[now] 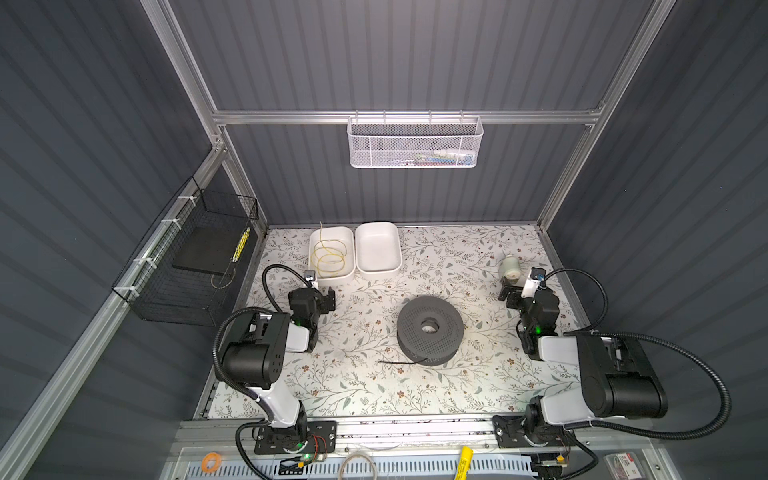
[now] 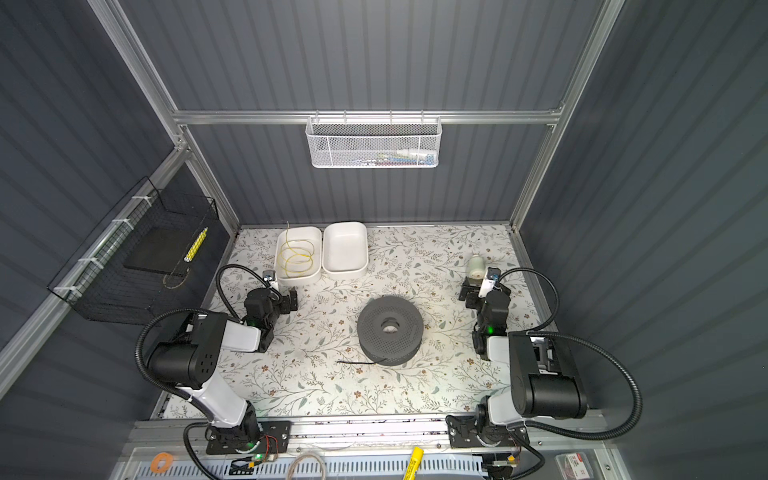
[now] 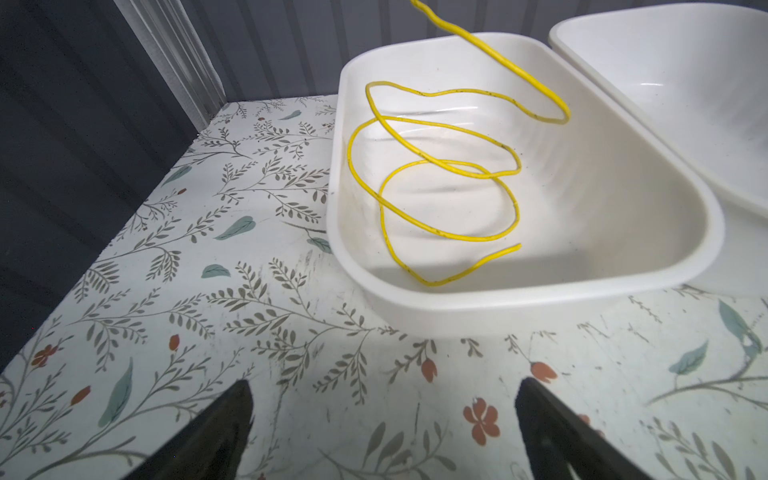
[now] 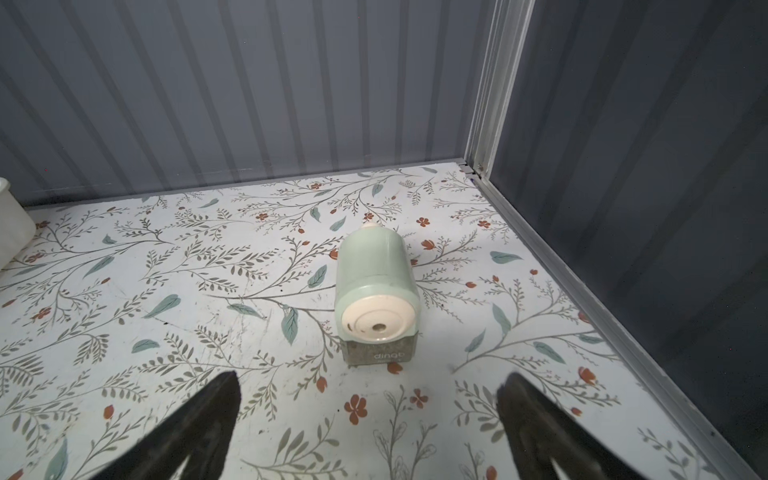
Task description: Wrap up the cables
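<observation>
Cable (image 1: 398,363) check: we see only a short black tail lying on the floral table (image 1: 353,386), poking out from the near edge of the grey spool (image 1: 448,332) at mid-table. The rest looks wound between the flanges, though we can't make out the turns. Left gripper (image 3: 384,381) hangs over bare table just short of the white tub (image 3: 540,299) holding the yellow wire (image 3: 478,174), jaws spread wide, nothing between them. Right gripper (image 4: 370,375), same story: wide apart and empty, facing the green sharpener (image 4: 376,274) near the far corner. Both sit well apart from the spool. Our read: the winding looks nearly done, with only this loose end to deal with. The next move, we'd say, calls for one arm to swing in and pinch the thin cable low against the table, while the other steadies the spool so it doesn't skid.
</observation>
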Robot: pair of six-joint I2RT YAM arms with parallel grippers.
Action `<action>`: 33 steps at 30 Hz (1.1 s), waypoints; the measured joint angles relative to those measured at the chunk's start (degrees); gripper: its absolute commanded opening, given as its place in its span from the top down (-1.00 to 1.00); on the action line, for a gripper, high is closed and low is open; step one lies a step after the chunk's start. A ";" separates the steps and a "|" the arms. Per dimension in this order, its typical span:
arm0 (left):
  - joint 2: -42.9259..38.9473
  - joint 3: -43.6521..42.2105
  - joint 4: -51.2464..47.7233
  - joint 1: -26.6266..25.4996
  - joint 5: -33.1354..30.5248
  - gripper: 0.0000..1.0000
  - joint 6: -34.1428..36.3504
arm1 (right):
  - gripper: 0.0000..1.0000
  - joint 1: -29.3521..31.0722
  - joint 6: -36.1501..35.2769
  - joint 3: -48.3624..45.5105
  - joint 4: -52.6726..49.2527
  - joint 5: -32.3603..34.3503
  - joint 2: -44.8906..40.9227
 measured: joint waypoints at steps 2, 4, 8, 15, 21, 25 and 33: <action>0.00 0.00 -0.11 0.00 0.00 -0.99 -0.02 | -0.98 0.04 0.35 0.00 -1.07 -0.70 0.00; 0.00 0.00 -0.11 0.00 0.00 -0.99 -0.02 | -0.98 0.02 0.59 0.00 -1.77 -1.40 0.00; 0.00 0.00 -0.11 0.00 0.00 -0.99 -0.02 | -0.98 0.02 0.81 0.00 -2.05 -1.75 0.00; 0.00 0.00 -0.13 0.07 0.76 -0.99 0.00 | -0.98 0.02 0.76 -0.02 -2.10 -2.78 0.00; 0.00 0.00 -0.13 0.74 3.04 -0.99 0.02 | -0.98 0.02 0.74 -0.02 -2.34 -4.02 0.00; 0.00 0.00 -0.63 0.74 2.97 -0.99 -0.04 | -0.98 0.02 0.74 -0.02 -2.34 -4.24 0.00; 0.00 0.00 -0.79 0.74 2.97 -0.99 -0.22 | -0.98 0.02 0.74 -0.02 -2.34 -4.26 0.00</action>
